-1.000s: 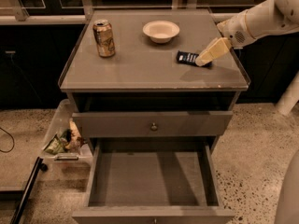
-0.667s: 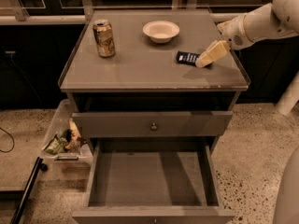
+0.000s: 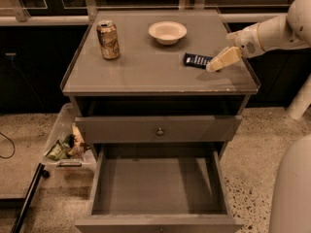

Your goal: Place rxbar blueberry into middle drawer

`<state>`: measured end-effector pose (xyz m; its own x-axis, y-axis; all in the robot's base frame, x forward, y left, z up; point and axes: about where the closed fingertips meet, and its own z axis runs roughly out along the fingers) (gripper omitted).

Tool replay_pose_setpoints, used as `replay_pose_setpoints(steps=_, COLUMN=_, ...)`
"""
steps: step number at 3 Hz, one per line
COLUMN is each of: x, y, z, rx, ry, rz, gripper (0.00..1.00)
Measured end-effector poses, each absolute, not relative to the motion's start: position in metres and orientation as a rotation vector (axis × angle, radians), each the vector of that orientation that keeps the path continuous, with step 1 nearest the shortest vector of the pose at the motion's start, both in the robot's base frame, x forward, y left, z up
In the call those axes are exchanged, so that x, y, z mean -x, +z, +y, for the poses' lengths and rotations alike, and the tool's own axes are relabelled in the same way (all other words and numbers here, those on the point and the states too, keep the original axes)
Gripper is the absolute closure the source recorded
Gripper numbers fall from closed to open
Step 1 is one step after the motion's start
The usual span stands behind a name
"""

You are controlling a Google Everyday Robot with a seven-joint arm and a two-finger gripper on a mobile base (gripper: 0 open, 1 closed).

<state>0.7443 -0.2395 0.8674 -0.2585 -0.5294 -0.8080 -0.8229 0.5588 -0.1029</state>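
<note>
Gripper: pale cream wedge-shaped gripper [image 3: 214,66] on a white arm, reaching in from the right, low over the right side of the cabinet top, tip against the right end of the snack bar; fully open.
Nearest: wide grey-painted wooden middle drawer [image 3: 155,188], pulled fully out, smooth floor bare, nothing in it.
Beside it, left, on the floor: clear plastic bin [image 3: 62,130] holding crumpled wrappers.
Above the open drawer: closed grey drawer front [image 3: 116,129] with a small round knob [image 3: 160,131].
Cabinet top: flat grey surface [image 3: 146,72], carrying three things.
Task object: small flat rxbar blueberry [image 3: 196,60] in a dark navy wrapper with pale lettering, lying flat on the right part of the top, not lifted, well above and behind the open drawer.
Farther left: tan drink can [image 3: 108,40], upright, well apart from the bar.
Farthest: shallow white round bowl [image 3: 167,32], just behind the bar.
Step in hand: probably closing in on the bar for the pick; placing not yet begun.
Next move, as a judgement: secure hold on the thin bar, lift clear of the top, carry forward and down past the knobbed front, release over the drawer floor.
</note>
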Motion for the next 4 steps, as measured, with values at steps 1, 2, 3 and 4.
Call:
replay_pose_setpoints(steps=1, x=-0.746, y=0.860, z=-0.242, rx=1.042, ry=0.536, rz=1.944, gripper=0.00)
replay_pose_setpoints(steps=2, x=-0.749, y=0.855, z=-0.241, rx=1.024, ry=0.570, rz=1.959, gripper=0.00)
replay_pose_setpoints(steps=3, x=-0.753, y=0.852, z=-0.237, rx=1.042, ry=0.550, rz=1.975, gripper=0.00)
replay_pose_setpoints(steps=4, x=-0.757, y=0.847, z=-0.233, rx=1.085, ry=0.508, rz=1.996, gripper=0.00)
